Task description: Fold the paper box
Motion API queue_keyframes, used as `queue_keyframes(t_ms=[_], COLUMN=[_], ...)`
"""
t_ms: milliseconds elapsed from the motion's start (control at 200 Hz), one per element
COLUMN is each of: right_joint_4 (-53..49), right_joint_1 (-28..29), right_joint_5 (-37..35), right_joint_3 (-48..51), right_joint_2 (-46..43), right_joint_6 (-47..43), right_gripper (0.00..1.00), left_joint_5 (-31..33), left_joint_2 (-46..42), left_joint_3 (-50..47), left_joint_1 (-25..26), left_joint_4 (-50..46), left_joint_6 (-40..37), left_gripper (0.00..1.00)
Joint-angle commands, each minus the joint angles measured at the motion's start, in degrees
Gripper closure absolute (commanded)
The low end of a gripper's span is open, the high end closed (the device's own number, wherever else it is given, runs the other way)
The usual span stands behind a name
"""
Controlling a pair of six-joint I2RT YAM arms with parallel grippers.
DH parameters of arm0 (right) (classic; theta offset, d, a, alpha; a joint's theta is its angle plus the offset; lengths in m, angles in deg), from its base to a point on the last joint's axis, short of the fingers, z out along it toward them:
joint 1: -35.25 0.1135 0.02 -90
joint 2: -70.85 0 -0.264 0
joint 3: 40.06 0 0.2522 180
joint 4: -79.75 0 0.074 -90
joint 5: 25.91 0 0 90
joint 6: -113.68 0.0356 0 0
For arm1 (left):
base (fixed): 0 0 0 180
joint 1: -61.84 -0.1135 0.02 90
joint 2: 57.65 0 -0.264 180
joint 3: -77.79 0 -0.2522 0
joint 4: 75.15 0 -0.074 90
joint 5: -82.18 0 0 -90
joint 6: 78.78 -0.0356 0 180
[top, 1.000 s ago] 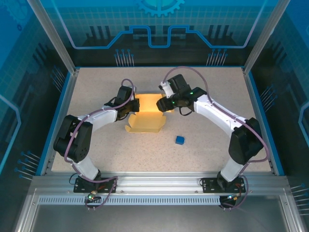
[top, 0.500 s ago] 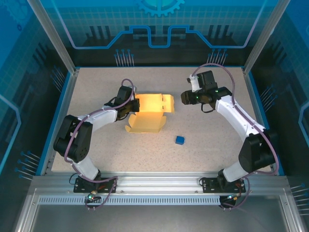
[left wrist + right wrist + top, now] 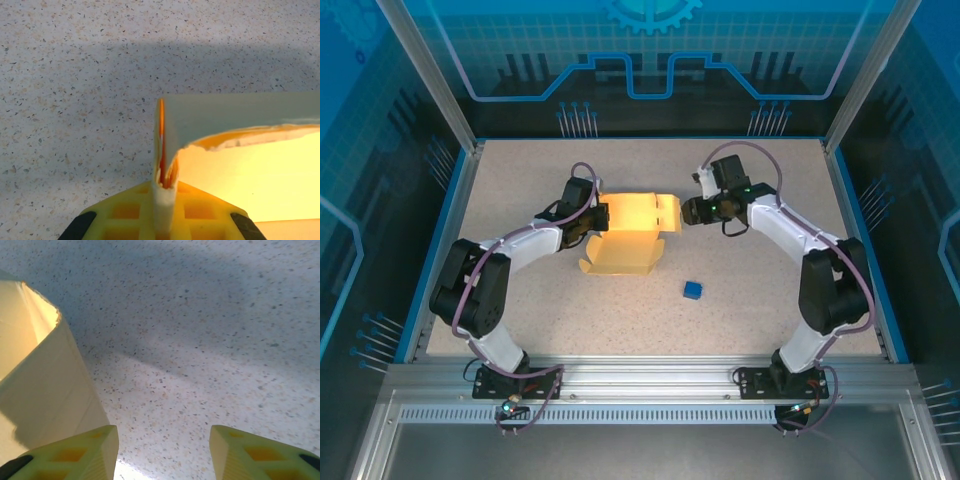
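A beige speckled stone-look surface is bordered by a thin blue edge strip. Silver aluminium frame posts rise at its far corners, holding dark blue translucent wall panels printed with pale circuit lines. A slotted aluminium rail runs along the near edge.

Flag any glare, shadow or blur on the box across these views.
Top external: the paper box glows orange over its far half, close to saturated, with sharp edges. Left wrist: its edge, pinched in the left gripper, is soft up close, and a broad shadow bands the table. Right wrist: box wall slightly soft, diagonal shadows on the table.
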Motion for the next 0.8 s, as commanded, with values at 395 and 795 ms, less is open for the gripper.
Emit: queue_keyframes(t_ms=[395, 795], right_joint_4=[3.2, 4.1], right_joint_1=[6.4, 8.4], right_joint_5=[5.3, 6.1], right_joint_3=[-3.1, -4.9], right_joint_2=[3.7, 5.8], right_joint_6=[3.5, 4.3], right_gripper=[0.47, 0.47], left_joint_5=[-1.4, -1.4], left_joint_2=[-1.7, -2.1], left_joint_3=[1.0, 0.8], left_joint_1=[0.3, 0.3], left_joint_4=[-0.1, -0.3], left_joint_6=[0.4, 0.5], left_gripper=[0.97, 0.97])
